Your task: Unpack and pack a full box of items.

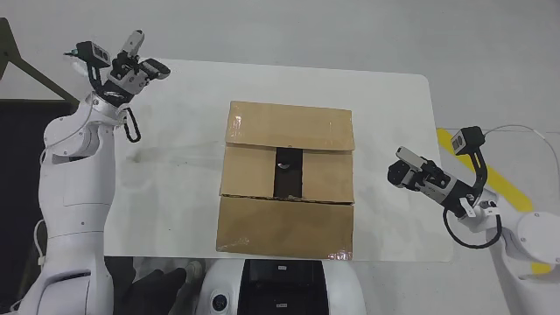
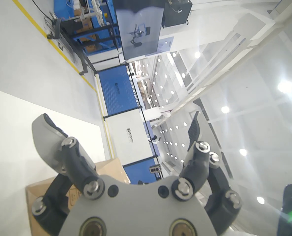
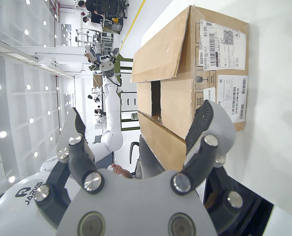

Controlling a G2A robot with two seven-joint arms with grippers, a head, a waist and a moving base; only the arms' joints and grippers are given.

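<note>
A brown cardboard box (image 1: 287,175) stands in the middle of the white table (image 1: 175,210). Its top flaps lie nearly flat, leaving a dark slot (image 1: 287,172) at the centre. My left gripper (image 1: 147,55) is raised above the table's far left corner, open and empty, well away from the box. In the left wrist view its fingers (image 2: 47,128) spread wide over a corner of the box (image 2: 109,170). My right gripper (image 1: 395,166) hovers open beside the box's right side. The right wrist view shows that gripper (image 3: 141,124) facing the labelled box side (image 3: 180,94).
Bare tabletop (image 3: 271,50) surrounds the box on all sides but the near one. The table's right edge lies just behind my right gripper, with a yellow floor line (image 1: 503,179) beyond it. A dark frame (image 1: 17,131) stands off the table's left edge.
</note>
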